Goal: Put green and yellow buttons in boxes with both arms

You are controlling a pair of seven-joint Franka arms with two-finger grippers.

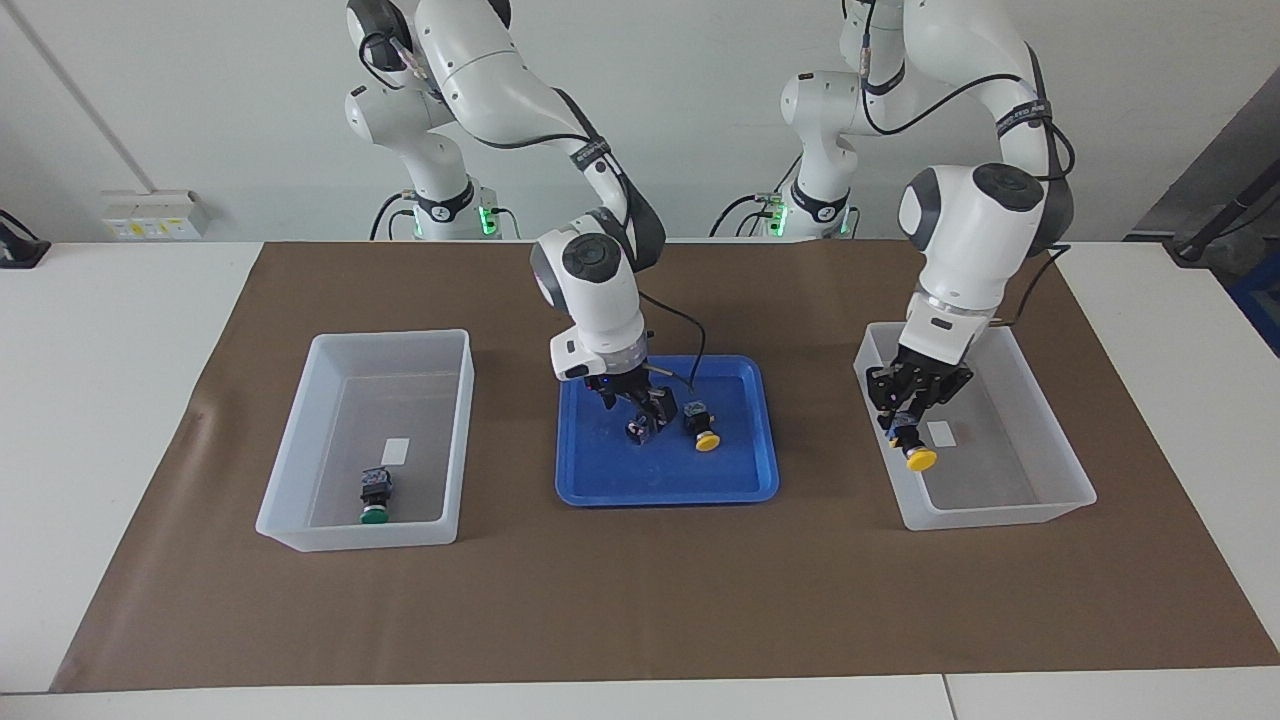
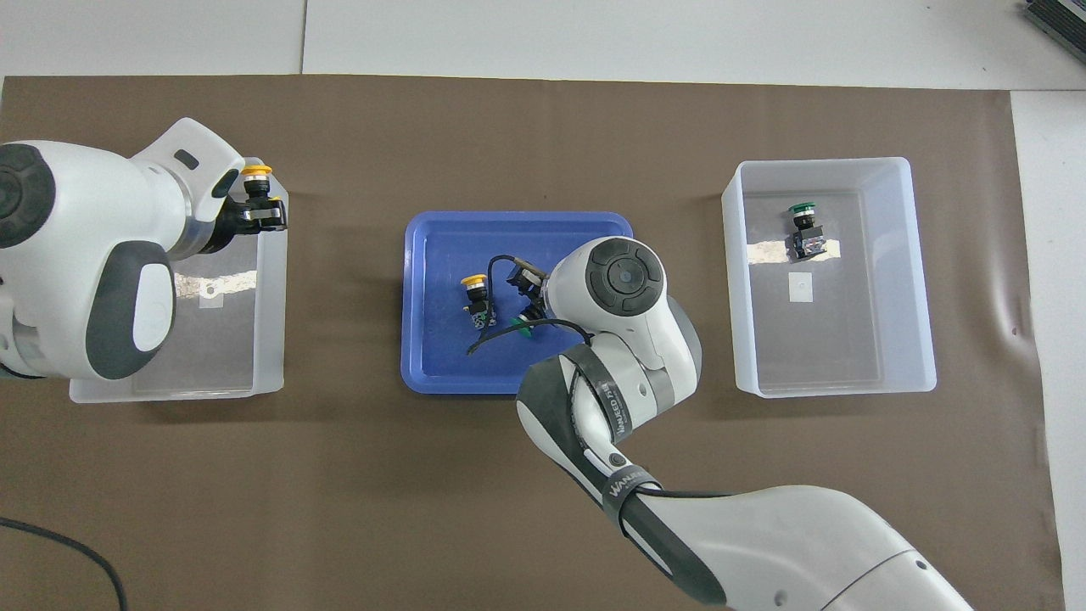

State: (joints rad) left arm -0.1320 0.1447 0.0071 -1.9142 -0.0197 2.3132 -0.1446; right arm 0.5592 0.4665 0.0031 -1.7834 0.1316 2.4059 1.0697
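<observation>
My left gripper (image 1: 908, 425) is shut on a yellow button (image 1: 919, 456) and hangs over the box (image 1: 1000, 515) at the left arm's end, close to the wall beside the tray; the overhead view shows the same gripper (image 2: 257, 210), button (image 2: 256, 175) and box (image 2: 110, 390). My right gripper (image 1: 640, 412) is low in the blue tray (image 1: 650, 482), open, its fingers either side of a green button (image 1: 638, 431) lying on its side. A second yellow button (image 1: 703, 432) lies beside it. Another green button (image 1: 374, 494) lies in the box (image 1: 350, 535) at the right arm's end.
A brown mat (image 1: 640, 610) covers the middle of the white table. Each box has a small white label (image 1: 396, 450) on its floor. In the overhead view the right arm's wrist (image 2: 624, 280) covers most of the green button in the tray (image 2: 441, 361).
</observation>
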